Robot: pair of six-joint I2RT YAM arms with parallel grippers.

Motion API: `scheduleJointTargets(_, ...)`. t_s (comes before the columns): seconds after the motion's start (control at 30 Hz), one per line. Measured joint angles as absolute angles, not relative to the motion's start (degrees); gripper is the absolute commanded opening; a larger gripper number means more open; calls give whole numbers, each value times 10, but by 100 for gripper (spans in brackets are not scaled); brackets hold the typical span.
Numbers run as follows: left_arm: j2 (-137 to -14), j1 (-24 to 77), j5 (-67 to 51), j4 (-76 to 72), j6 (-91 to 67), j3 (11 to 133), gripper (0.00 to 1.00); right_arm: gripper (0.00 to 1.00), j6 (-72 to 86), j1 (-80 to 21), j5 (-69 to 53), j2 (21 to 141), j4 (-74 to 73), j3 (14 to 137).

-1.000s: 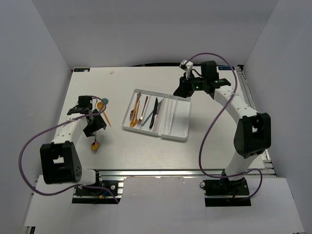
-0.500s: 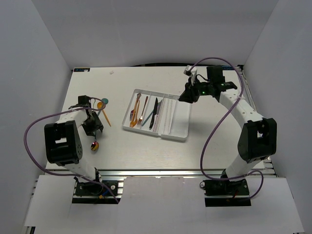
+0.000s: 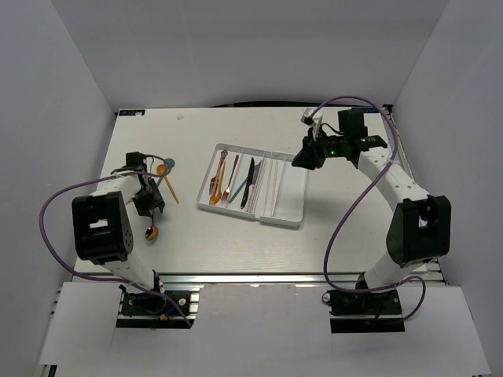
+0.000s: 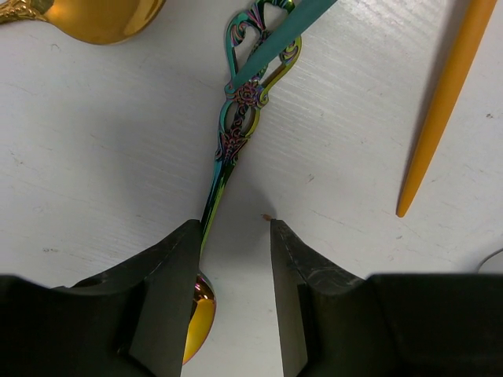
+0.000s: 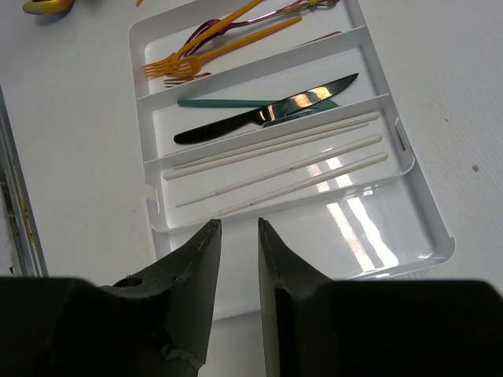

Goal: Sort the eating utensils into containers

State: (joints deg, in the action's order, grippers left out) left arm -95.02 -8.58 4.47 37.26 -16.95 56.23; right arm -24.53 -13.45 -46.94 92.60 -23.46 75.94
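An iridescent spoon (image 4: 234, 133) lies on the table left of the white tray (image 3: 292, 192). My left gripper (image 4: 234, 228) is down over it and open. The spoon's neck runs along the left finger (image 4: 169, 290), its bowl (image 4: 198, 322) sits between the jaws, and the right finger stands apart from it. A gold spoon (image 4: 102, 16), a teal handle (image 4: 283, 39) and an orange utensil (image 4: 444, 102) lie just beyond. My right gripper (image 5: 238, 224) hovers open and empty over the tray's right side. In the tray are orange forks (image 5: 212, 51), a black knife (image 5: 236, 122), a teal knife (image 5: 228, 102) and chopsticks (image 5: 275, 169).
The tray's outermost compartment (image 5: 377, 228) holds nothing. The teal handle crosses over the end of the iridescent spoon's handle. White walls enclose the table on three sides. A metal rail (image 3: 401, 149) runs along the table's right edge.
The left jaws have narrowed around the iridescent spoon and the left arm's elbow has swung in. The right gripper has drifted slightly right, off the tray's far corner.
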Motion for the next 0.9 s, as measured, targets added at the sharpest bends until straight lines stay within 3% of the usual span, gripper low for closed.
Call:
scheduleJointTargets(0.57, -942, -89, 50, 373, -155, 562, 54, 32, -244, -131, -478, 921, -234, 751)
scheduleJointTargets(0.9, -964, -93, 42, 373, -144, 565, 48, 32, -242, -122, -479, 921, -235, 750)
